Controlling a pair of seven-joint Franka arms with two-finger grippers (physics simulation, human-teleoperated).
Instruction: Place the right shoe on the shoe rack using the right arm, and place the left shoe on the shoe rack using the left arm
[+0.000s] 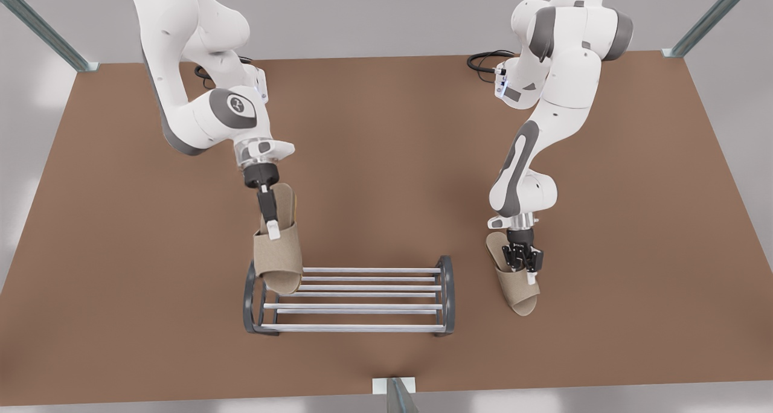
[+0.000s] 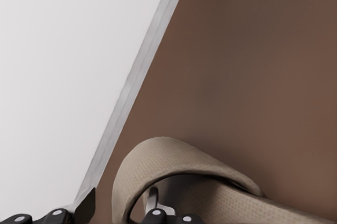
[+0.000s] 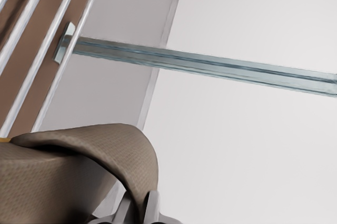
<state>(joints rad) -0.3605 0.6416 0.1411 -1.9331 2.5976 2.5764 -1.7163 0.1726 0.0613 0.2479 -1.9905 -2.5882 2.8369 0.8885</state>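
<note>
Likely light and floppy, each slipper has a gripper at its wide strap: the right gripper (image 1: 272,226) holds the right shoe (image 1: 281,261) over the shoe rack (image 1: 374,307) at its end on the front view's left, while the left gripper (image 1: 524,263) is still open around the left shoe's strap just beyond the rack's other end.

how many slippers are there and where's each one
2. One slipper hangs from the right gripper over the shoe rack's end at the front view's left. The other slipper is on the table at the open left gripper, beside the rack at the front view's right.
</note>
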